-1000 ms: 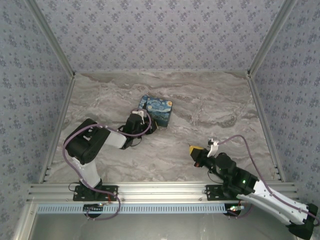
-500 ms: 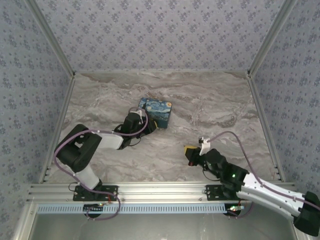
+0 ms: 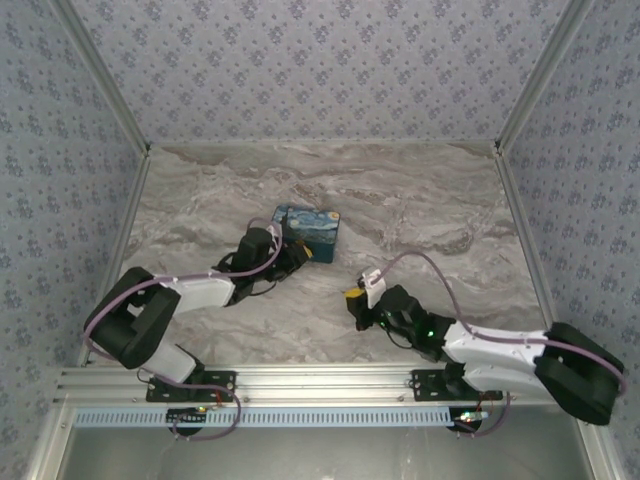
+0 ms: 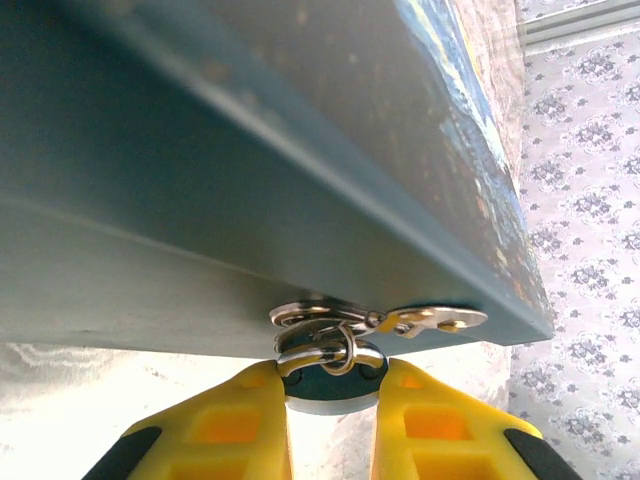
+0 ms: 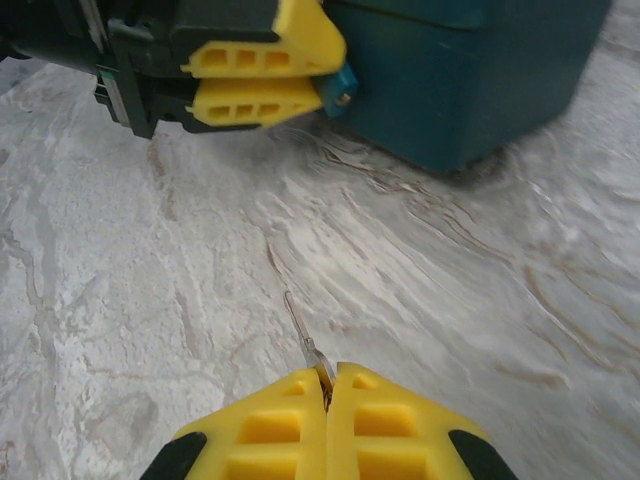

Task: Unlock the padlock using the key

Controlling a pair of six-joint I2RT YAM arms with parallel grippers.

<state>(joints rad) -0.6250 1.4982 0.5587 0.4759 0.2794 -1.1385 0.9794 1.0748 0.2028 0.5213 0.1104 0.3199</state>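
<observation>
Biggest worry here is the key (image 5: 303, 335). It's a skinny sliver of metal, and the right pincer (image 5: 327, 385) is shut on just its back end, so most of it sticks out. Any sideways bump on the lock could make it twist or slip in the grip. It's low over the surface (image 5: 150, 300) and well apart from the box (image 5: 470, 70), so it has a way to go.

The padlock (image 4: 332, 368) hangs off a small hasp (image 4: 430, 320) on the box's lower edge. The left pincer (image 5: 325, 75) is narrow and pinches it from both sides. The lock is small and rounded, so I'd guess it could swivel or squirt out between the fingers once the key pushes in. I can't make out the keyhole, so lining up may be hit and miss. Push too hard and the whole box may skate, since the surface looks slick.

Materials:
- **Padlock:** blue body, shiny silvery metal shackle, curved.
- **Hasp:** thin bright plate.
- **Box:** flat matte blue-teal sides with hard edges and a swirly painted top.
- **Surface:** smooth, marble-look, grey-beige veins.
- **Pincer fingers:** yellow plastic with cut-out pockets and dark patches.
</observation>
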